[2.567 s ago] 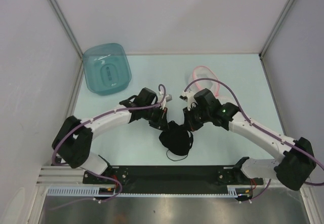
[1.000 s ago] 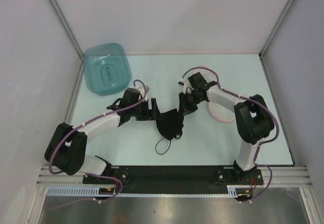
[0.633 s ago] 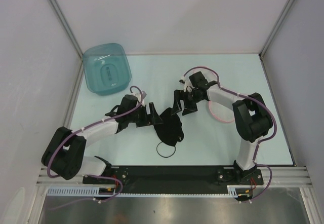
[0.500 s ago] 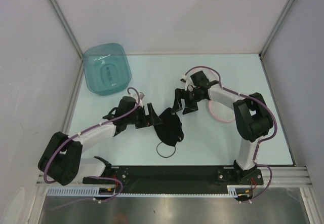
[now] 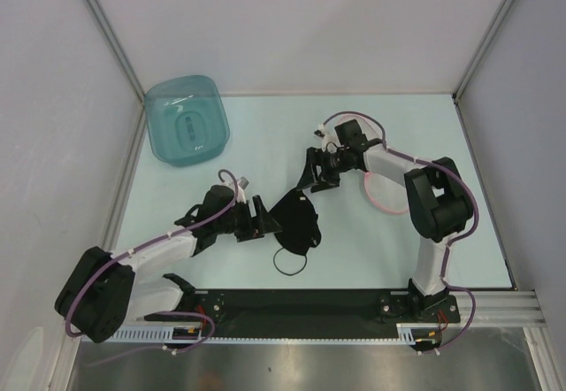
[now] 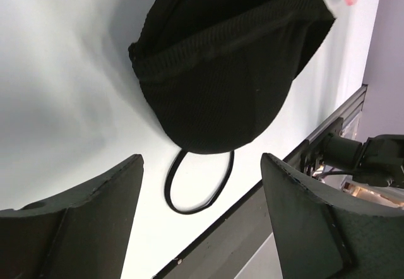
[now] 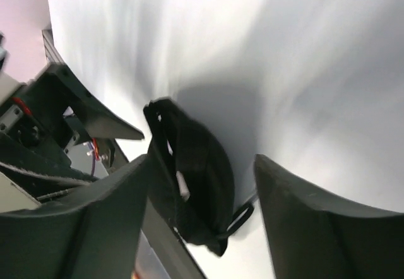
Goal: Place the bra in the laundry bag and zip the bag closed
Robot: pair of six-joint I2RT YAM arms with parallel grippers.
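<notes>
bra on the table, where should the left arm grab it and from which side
Probably the thick ribbed edge of the bra, approached from its left, where the open left gripper faces it. The cups lie folded into a raised mound, so that edge gives the fingers bulk to pinch. The thin strap loop lies flat on the table and would likely slip.

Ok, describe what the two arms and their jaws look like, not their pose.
Both the left arm and the right arm have smooth white links joined by bulky black joint housings. A thin purple cable runs along each arm and loops free near the wrist. The jaws are matte black, broad, wedge-shaped plates, with no markings that I can see.
</notes>
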